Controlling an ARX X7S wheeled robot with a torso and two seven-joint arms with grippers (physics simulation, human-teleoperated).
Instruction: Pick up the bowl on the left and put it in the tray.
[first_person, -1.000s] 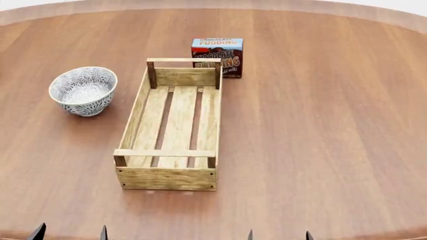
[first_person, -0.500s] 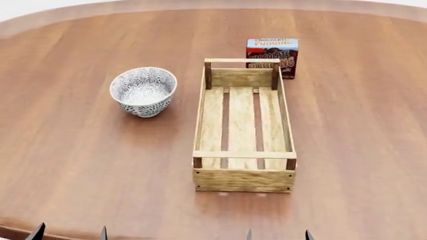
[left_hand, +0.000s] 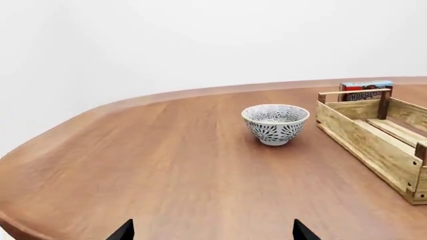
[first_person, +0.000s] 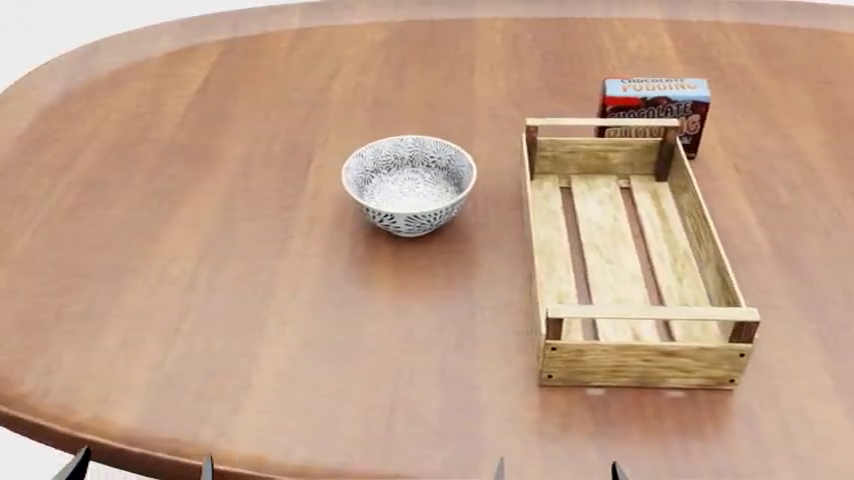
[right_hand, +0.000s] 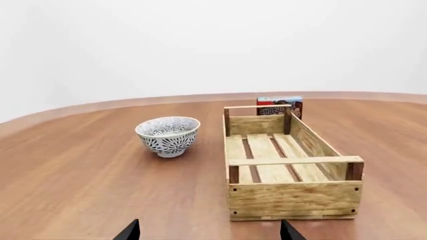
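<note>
Nothing of the task is done yet: the bowl (first_person: 410, 184) stands upright on the bare wooden table (first_person: 200, 280), untouched, and the tray (first_person: 627, 250) beside it holds nothing. Reaching, gripping, lifting and setting down all remain. In the head view only the dark fingertips of both pincers show at the near edge of the picture, the left gripper (first_person: 140, 467) and the right gripper (first_person: 555, 468), each with its two tips spread well apart and holding nothing; both hang back over the near edge of the table, well apart from the bowl. The left wrist view shows the same: the left gripper (left_hand: 210, 231) has its fingers spread wide, with the bowl (left_hand: 275, 123) ahead of it and slightly off to one side. The bowl sits toward the middle of the table, near the tray's long left side but not touching it, level with the tray's far half. Behind the tray's far end bar stands a chocolate pudding box (first_person: 654, 105). The bowl is small, round and deep, white with a dense dark floral pattern inside and out, a pale rim and a narrow foot; it looks empty, and the left arm seems the natural one to take it.
</note>
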